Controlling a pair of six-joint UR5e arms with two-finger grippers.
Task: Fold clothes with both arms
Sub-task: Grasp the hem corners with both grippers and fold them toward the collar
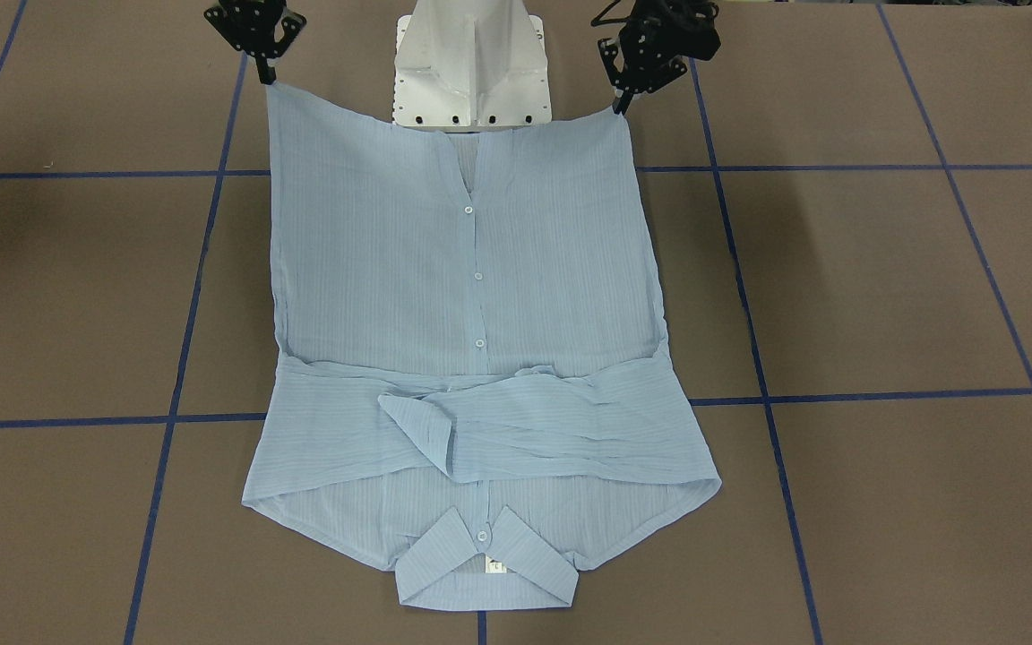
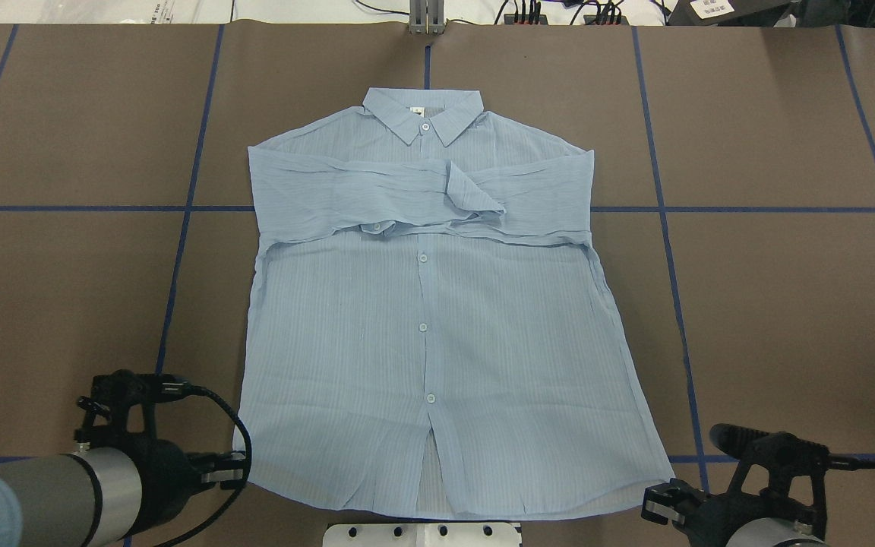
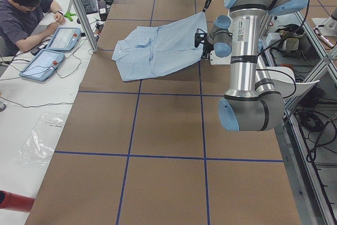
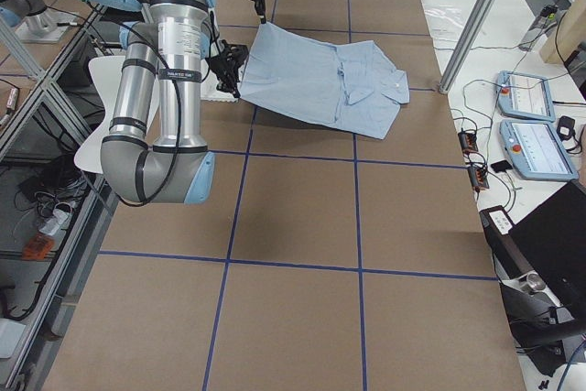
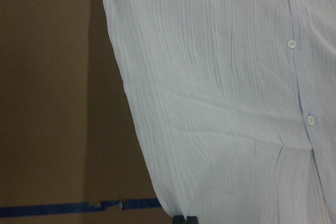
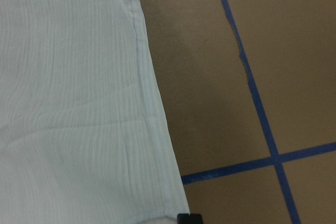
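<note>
My left tool (image 1: 621,106) and right tool (image 1: 269,79) each clamp a hem corner of the shirt (image 1: 462,296); the front and side views show it lifted.

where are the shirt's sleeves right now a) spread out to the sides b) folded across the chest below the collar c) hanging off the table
b: both sleeves lie crossed over the front of the shirt just below the collar, overlapping near the button line.

Light blue striped button-up shirt (image 1: 480,296): hem corners pinched in black right gripper (image 1: 266,77) and black left gripper (image 1: 621,106), rest spread beyond both.
</note>
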